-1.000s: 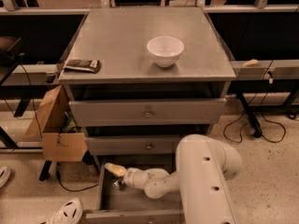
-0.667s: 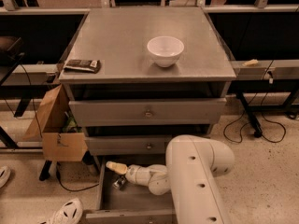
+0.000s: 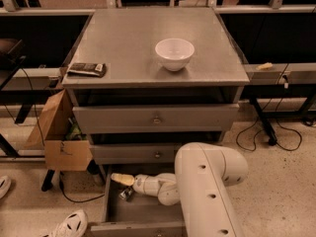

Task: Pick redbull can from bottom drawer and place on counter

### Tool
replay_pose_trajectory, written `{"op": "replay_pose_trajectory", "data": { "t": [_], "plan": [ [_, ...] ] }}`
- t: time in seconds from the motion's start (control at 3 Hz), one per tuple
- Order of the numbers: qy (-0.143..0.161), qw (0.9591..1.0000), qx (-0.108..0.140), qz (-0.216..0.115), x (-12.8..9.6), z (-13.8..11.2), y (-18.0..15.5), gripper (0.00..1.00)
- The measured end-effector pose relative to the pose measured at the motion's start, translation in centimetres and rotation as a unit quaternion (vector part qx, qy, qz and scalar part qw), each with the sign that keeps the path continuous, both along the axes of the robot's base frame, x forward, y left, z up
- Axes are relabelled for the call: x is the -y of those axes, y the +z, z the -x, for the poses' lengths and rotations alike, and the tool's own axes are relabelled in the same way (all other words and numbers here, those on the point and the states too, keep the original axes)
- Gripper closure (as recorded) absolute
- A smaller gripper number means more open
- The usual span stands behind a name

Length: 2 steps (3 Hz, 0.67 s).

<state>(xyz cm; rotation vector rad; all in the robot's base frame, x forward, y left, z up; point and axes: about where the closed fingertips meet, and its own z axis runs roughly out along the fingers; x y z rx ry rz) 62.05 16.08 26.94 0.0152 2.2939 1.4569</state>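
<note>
A pale speckled floor with trailing cables surrounded the grey cabinet, whose counter carried a white bowl and a flat dark packet at its front left corner. The bottom drawer stood pulled out, and the white arm reached into it from the right. The gripper sat low in the drawer's left rear part, just above the redbull can, which rested on the drawer floor near the left wall. The gripper was spread wide open, but whether it touched the can could not be told. The can was probably light, smooth and thin-walled, so a moderate squeeze across the middle of its round body seemed wisest, lest it slip or roll
</note>
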Motion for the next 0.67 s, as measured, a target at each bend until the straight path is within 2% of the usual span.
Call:
{"op": "replay_pose_trajectory", "data": {
  "t": [0.33, 0.67],
  "plan": [
    [0.015, 0.9995, 0.028, 0.004, -0.6, -0.3, -0.1, 0.0],
    [0.006, 0.998, 0.062, 0.01, -0.4, -1.4, -0.1, 0.0]
  ]
}}
